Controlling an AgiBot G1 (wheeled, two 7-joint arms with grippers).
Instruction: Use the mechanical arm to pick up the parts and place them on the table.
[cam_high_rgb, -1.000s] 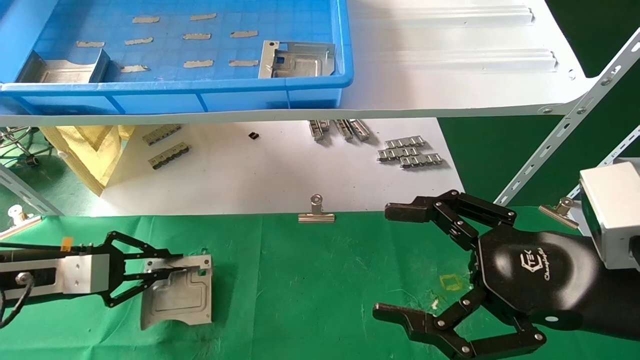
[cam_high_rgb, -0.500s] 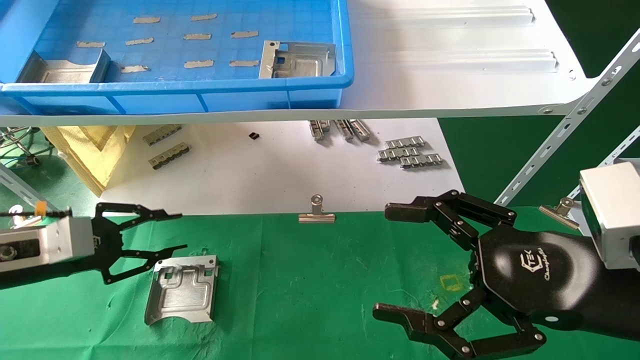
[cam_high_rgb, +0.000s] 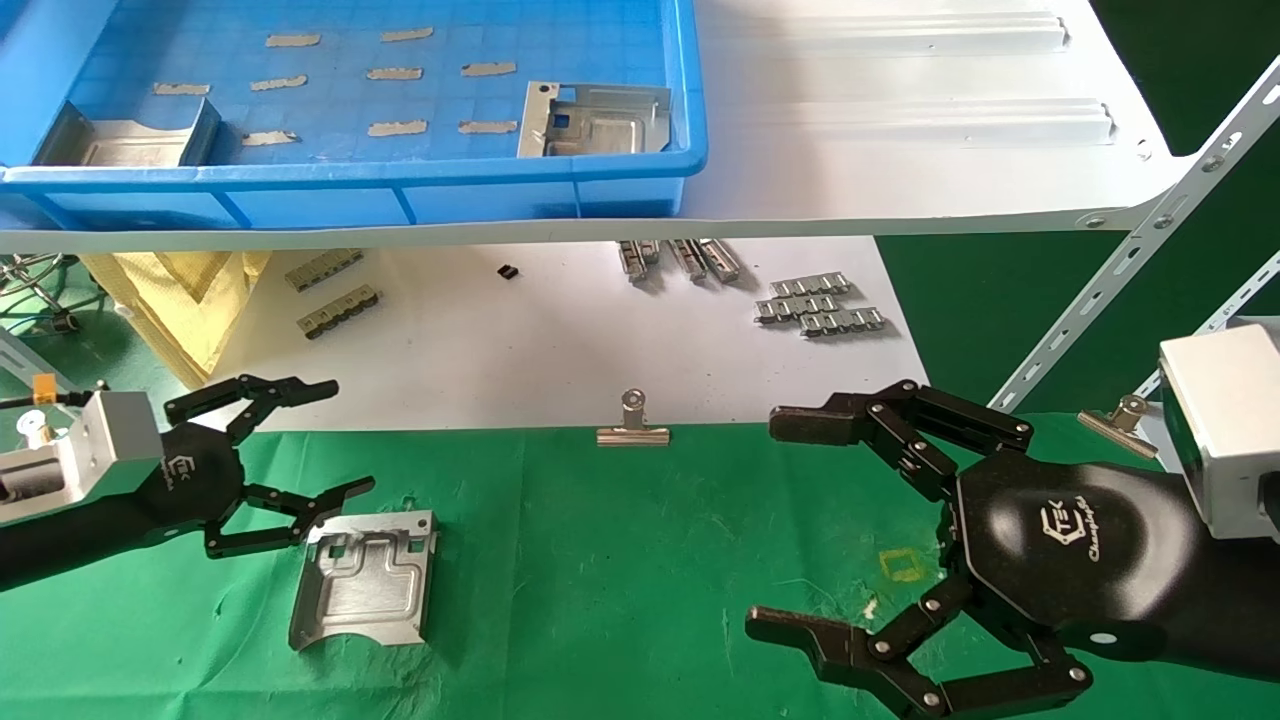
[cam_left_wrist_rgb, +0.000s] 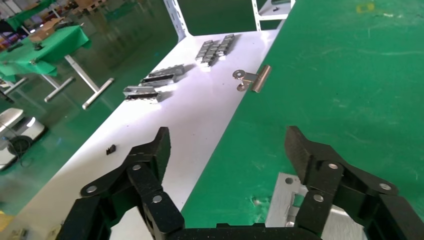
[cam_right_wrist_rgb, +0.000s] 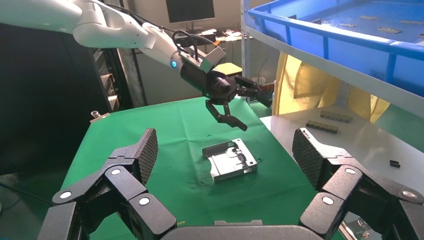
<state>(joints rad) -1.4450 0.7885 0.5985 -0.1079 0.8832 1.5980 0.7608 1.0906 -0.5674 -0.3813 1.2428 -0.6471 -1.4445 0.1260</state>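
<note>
One silver part lies flat on the green table, also seen in the left wrist view and the right wrist view. My left gripper is open and empty, held just above and behind the part's far edge; its jaws stand wide in the left wrist view. It also shows in the right wrist view. My right gripper is open and empty over the table's right side, also seen in its own wrist view. Two more parts lie in the blue bin.
The blue bin sits on a white shelf overhanging the back. A white sheet behind the cloth carries small grey ridged strips. A binder clip holds the cloth's edge. A slanted shelf strut stands at the right.
My left gripper let go of the part, which now lies flat on the cloth. The gripper then rose and turned a little. The right arm stayed still.
</note>
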